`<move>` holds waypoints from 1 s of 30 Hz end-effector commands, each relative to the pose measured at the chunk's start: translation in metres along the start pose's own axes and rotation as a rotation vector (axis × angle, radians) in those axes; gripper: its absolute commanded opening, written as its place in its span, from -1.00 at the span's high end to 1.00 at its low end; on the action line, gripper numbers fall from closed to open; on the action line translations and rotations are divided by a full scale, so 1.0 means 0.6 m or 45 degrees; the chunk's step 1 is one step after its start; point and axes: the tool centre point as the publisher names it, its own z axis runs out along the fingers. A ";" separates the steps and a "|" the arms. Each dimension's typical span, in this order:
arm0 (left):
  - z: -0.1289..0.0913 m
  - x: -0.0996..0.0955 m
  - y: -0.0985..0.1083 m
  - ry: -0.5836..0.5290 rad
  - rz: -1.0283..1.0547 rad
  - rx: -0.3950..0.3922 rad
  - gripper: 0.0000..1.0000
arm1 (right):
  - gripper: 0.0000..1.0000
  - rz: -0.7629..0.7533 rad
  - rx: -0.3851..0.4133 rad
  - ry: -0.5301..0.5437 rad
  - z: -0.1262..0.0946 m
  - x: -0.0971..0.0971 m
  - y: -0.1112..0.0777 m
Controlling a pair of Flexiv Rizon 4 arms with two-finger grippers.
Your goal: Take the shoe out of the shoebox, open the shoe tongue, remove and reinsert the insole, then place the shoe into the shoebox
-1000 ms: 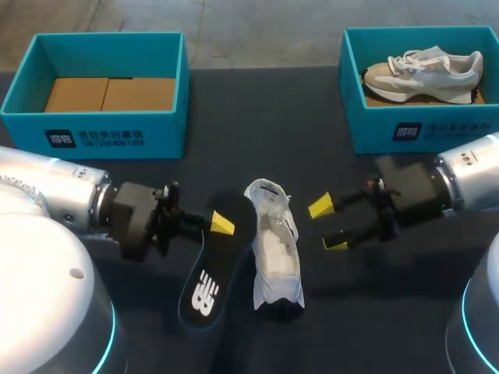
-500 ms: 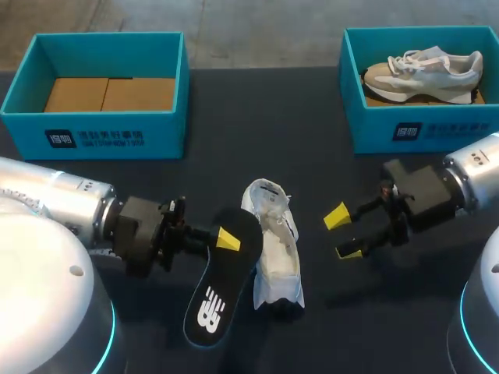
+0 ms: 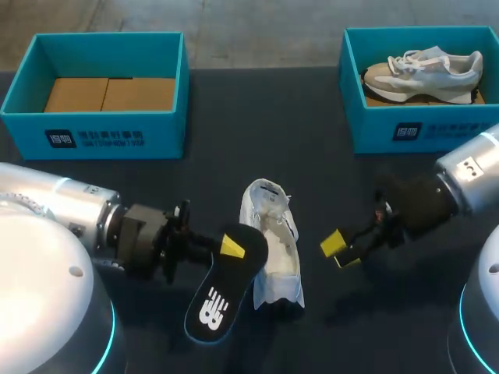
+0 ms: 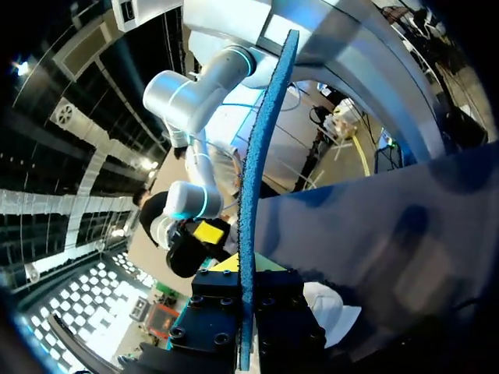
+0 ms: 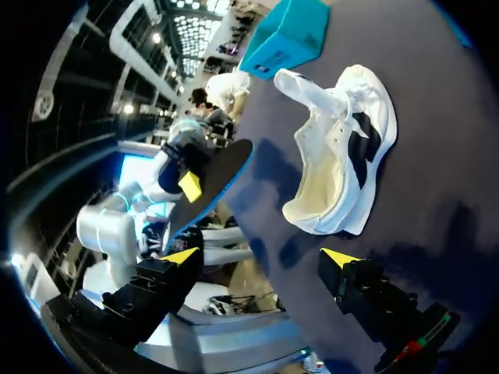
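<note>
The left pincer (image 3: 230, 248) is clamped on the insole (image 3: 221, 292); the right pincer (image 3: 337, 251) is spread apart. Next, the insole should be pushed into the shoe (image 3: 277, 241).

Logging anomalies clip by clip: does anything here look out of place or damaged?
Nothing stands out. The insole is outside the white shoe, clamped in the left gripper and slanting beside it, which fits the task. No damage shows.

High overhead, wrists close; shoe (image 3: 274, 249) shared
</note>
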 end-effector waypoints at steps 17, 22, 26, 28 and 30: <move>0.015 0.014 -0.004 -0.025 -0.095 0.032 1.00 | -1.00 -0.107 0.032 0.018 0.010 -0.020 -0.021; 0.015 0.014 -0.004 -0.025 -0.095 0.032 1.00 | -1.00 -0.107 0.032 0.018 0.010 -0.020 -0.021; 0.015 0.014 -0.004 -0.025 -0.095 0.032 1.00 | -1.00 -0.107 0.032 0.018 0.010 -0.020 -0.021; 0.017 0.014 -0.004 -0.022 -0.096 0.035 1.00 | -1.00 -0.171 0.040 -0.050 0.015 -0.020 -0.018; 0.021 0.014 -0.006 -0.016 -0.096 0.043 1.00 | -1.00 -0.222 0.044 -0.119 0.017 -0.020 -0.018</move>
